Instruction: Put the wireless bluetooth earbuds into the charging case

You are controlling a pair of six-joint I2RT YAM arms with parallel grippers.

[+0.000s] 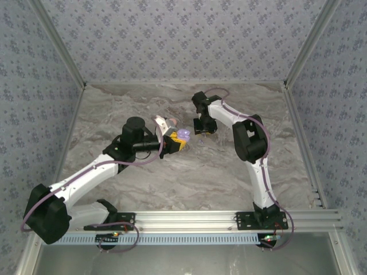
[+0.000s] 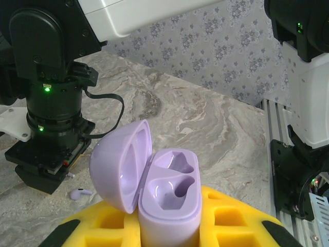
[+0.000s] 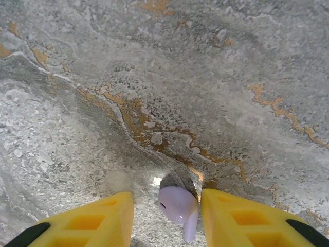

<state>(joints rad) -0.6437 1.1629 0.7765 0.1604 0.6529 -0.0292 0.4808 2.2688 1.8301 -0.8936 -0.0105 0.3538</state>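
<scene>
The marbled desk (image 1: 172, 183) carries the work. The open purple charging case (image 2: 169, 200), its lid back and both sockets empty, is pinched upright by the left end effector (image 2: 169, 226), seemingly presented for loading. The right end effector (image 3: 167, 211) is spread astride a purple earbud (image 3: 177, 205) lying on the desk, presumably for pickup. No writing can be read.

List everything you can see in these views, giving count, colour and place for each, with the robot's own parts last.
charging case: one, purple, lid open, both sockets empty, clamped in the left gripper.
earbuds: two, purple, lying on the table, one between the right gripper fingers, the other just beside that gripper.
table: one, marbled grey-brown, beneath everything.
walls: patterned blue-grey, around the table.
left gripper: one, yellow fingers, shut on the charging case.
right gripper: one, yellow fingers, open astride the earbud.
</scene>
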